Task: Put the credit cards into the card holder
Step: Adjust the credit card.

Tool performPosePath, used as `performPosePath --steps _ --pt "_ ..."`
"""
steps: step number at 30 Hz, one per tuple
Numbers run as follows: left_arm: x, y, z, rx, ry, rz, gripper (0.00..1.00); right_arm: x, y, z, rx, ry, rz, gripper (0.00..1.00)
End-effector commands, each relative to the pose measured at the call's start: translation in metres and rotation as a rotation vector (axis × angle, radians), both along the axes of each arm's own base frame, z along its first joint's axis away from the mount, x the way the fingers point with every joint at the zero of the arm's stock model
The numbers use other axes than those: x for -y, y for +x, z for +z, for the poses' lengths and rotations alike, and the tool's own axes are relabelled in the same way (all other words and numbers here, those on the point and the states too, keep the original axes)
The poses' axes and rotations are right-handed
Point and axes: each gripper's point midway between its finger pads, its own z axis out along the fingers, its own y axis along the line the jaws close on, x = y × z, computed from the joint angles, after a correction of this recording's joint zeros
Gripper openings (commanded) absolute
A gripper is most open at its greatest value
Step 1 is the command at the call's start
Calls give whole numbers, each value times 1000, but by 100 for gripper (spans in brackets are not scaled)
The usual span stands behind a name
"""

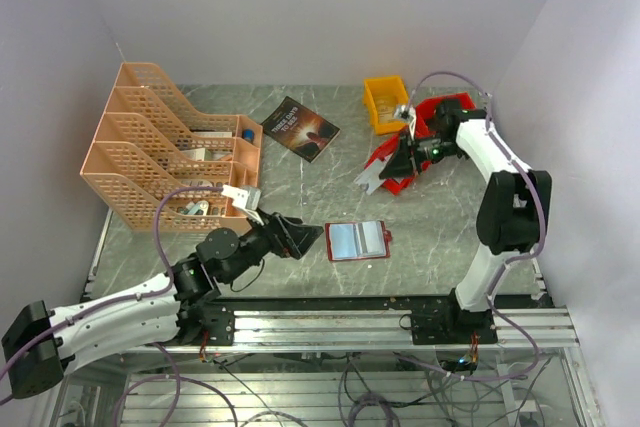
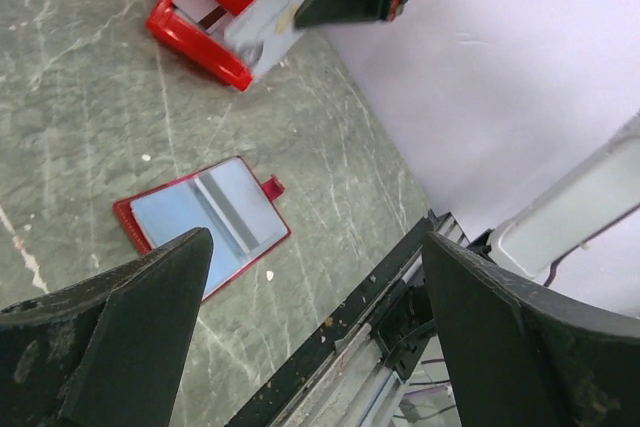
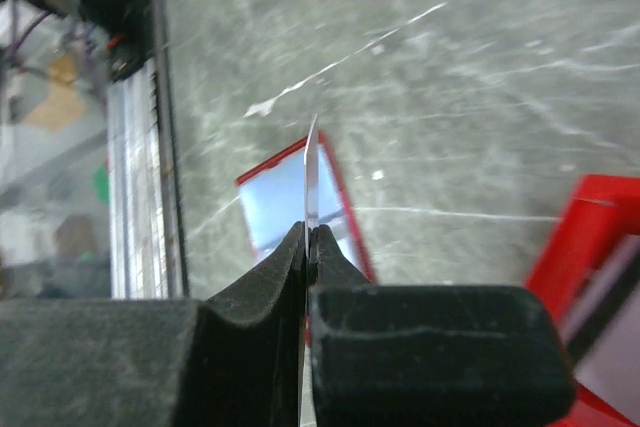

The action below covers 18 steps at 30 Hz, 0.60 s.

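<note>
Lying open near the near edge of the grey marbled surface (image 1: 440, 237), the small dark red card holder (image 1: 357, 240) has the left claw (image 1: 310, 239) just beside it. Left wrist: that claw gapes wide, empty. Right wrist: the right claw (image 3: 307, 242) pinches a thin pale credit card (image 3: 312, 172) edge-on.

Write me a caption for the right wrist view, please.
Right gripper shut on a card seen edge-on, open card holder lying beyond.
</note>
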Motion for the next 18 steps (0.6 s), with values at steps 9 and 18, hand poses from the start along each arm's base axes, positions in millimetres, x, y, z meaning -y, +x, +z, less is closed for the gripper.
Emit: performPosePath --steps 9,18 --pt "25 -14 23 131 141 -184 87 -37 -99 -17 -6 21 344 0" --pt "42 -33 27 346 210 -364 78 -55 -148 -19 194 22 563 0"
